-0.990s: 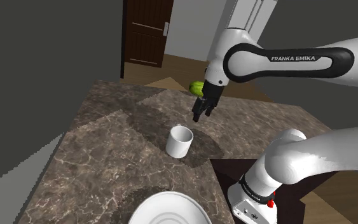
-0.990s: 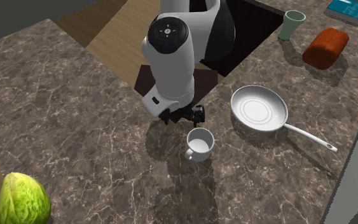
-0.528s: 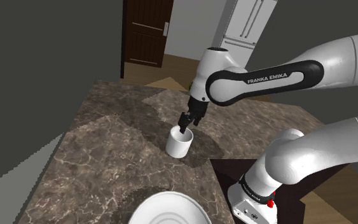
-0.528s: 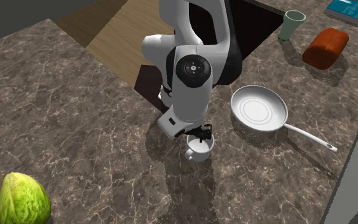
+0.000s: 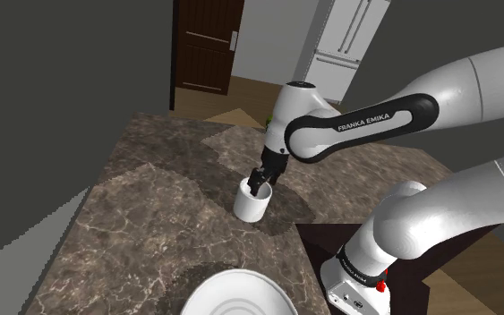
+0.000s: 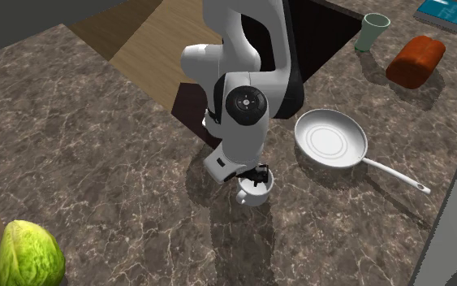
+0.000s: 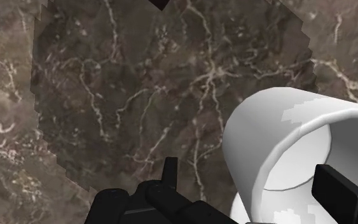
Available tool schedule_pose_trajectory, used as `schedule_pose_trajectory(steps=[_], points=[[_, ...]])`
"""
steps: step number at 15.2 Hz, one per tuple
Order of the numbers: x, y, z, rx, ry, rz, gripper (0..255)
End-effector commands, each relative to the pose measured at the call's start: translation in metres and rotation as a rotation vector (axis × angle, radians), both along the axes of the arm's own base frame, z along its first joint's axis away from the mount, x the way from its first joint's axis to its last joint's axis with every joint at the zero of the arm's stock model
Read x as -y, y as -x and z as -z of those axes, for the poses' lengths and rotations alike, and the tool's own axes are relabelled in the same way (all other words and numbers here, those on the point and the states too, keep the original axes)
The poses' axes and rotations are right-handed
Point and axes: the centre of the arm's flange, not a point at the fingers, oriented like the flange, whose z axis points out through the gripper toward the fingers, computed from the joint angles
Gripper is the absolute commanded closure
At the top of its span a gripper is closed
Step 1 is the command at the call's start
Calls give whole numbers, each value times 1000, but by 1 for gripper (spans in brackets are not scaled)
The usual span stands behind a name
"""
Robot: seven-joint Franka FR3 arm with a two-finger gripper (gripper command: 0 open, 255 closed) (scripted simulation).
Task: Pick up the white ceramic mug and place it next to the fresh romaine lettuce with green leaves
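Note:
A white mug (image 5: 252, 204) stands upright on the brown marble counter (image 5: 151, 215); its handle points toward the lettuce side (image 6: 240, 196). My black gripper (image 5: 259, 183) is down at the mug's rim (image 6: 256, 174). In the wrist view the mug (image 7: 279, 140) has one finger (image 7: 168, 173) outside its wall with a gap, and the other finger (image 7: 344, 191) inside the cup. The fingers stand apart, so the gripper (image 7: 255, 183) is open astride the wall. A green lettuce head (image 6: 28, 254) lies at the second exterior view's lower left, far from the mug.
A silver frying pan (image 6: 329, 138) lies close to the mug, also seen as a pale disc (image 5: 239, 297). A green cup (image 6: 374, 31), a red-brown block (image 6: 416, 60) and a blue book (image 6: 454, 12) sit farther off. The stand (image 5: 366, 268) is beside the counter.
The gripper came down from above and behind the mug to its rim, and now straddles the mug's wall. The mug has not moved.

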Motion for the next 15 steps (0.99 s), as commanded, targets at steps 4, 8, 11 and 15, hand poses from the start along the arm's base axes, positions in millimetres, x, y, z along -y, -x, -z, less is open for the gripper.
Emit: schedule_pose_trajectory(steps=[4,8,11,15], points=[[0,0,1,0,0,0,0],[0,0,1,0,0,0,255],[0,0,1,0,0,0,255],[0,0,1,0,0,0,255]])
